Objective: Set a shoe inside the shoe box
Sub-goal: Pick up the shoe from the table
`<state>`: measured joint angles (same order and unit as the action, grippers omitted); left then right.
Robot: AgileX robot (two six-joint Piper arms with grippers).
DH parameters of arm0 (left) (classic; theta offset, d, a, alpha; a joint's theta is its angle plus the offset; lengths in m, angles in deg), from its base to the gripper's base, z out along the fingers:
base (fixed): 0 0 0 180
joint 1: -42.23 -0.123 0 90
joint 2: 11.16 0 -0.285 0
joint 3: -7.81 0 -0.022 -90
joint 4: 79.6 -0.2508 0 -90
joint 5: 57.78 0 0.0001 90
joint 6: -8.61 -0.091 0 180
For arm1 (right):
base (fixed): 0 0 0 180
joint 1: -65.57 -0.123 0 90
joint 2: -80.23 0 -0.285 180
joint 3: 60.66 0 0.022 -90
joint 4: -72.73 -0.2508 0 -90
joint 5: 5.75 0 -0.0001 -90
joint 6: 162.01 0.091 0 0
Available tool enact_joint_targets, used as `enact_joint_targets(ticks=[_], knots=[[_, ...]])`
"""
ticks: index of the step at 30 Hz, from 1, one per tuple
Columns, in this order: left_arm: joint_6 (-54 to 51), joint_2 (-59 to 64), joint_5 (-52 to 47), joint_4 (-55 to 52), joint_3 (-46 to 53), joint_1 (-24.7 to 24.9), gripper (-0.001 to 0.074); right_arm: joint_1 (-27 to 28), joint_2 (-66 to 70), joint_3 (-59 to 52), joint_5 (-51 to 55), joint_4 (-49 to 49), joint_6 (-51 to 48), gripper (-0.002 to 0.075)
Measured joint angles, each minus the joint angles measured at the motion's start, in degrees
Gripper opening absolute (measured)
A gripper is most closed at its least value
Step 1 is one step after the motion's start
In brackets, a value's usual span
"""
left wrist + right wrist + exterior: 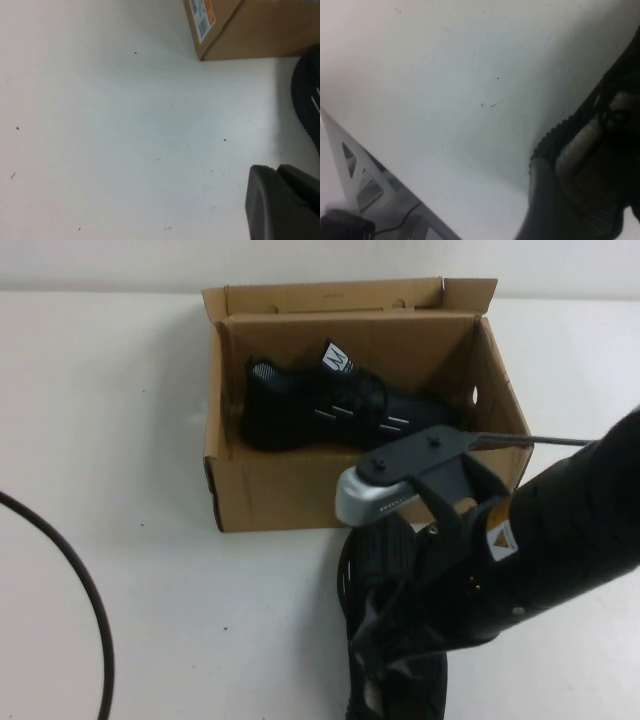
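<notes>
Shoe box (290,495), brown cardboard, sits in the upper centre of the high view on the white table (120,440), lid flap folded back at the frame's top, small hole in its right wall. One shoe (330,405) lies on its side inside the box: black mesh, silver-white dashes on the side, white tongue label pointing up toward the back wall. It fills most of the box floor.

Second black sneaker (395,680) is outside, on the table just below the box's front wall, lower centre-right of the high view, mostly covered by the right arm. Right gripper (385,640) is down over this sneaker at the lower centre; fingers hidden among black parts, about half open, cannot tell whether they grip anything. Right wrist view shows the ridged sole edge and mesh of that sneaker (580,165) at the frame's right, bare table in the middle, table edge and a white frame beyond it at the lower left.

Left gripper (282,200) shows only in the left wrist view, lower right corner: dark fingers pressed together, closed on nothing, hovering over bare table. Same view has a box corner with an orange-and-white label (202,15) at the top right. Black cable (85,590) curves along the lower left of the high view.
</notes>
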<state>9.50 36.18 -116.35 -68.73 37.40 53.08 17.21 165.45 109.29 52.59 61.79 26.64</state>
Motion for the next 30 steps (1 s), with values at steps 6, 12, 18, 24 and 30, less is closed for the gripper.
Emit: enact_joint_targets(ticks=[6, 12, 18, 24, 30], knots=[[0.00, 0.00, 0.11, 0.12, 0.00, 0.00, -0.0003, 0.00, 6.01, 0.00, -2.02, -1.62, 2.77, 0.0350], [0.00, 0.00, 0.11, 0.22, 0.00, 0.00, -0.0003, 0.00, 11.00, 0.00, -3.66, -1.99, 7.01, 0.0354], [0.00, 0.00, 0.11, 0.23, 0.00, 0.00, -0.0003, 0.00, 14.66, 0.00, -5.47, -1.99, 9.16, 0.0354], [0.00, 0.00, -0.51, 0.33, 0.00, 0.00, -0.0003, 0.00, 17.36, 0.09, -6.51, -1.89, 10.11, 0.0354], [0.00, 0.00, -1.53, 0.33, 0.00, 0.00, -0.0003, 0.00, 20.57, 0.22, -7.24, -1.80, 10.33, 0.0354]])
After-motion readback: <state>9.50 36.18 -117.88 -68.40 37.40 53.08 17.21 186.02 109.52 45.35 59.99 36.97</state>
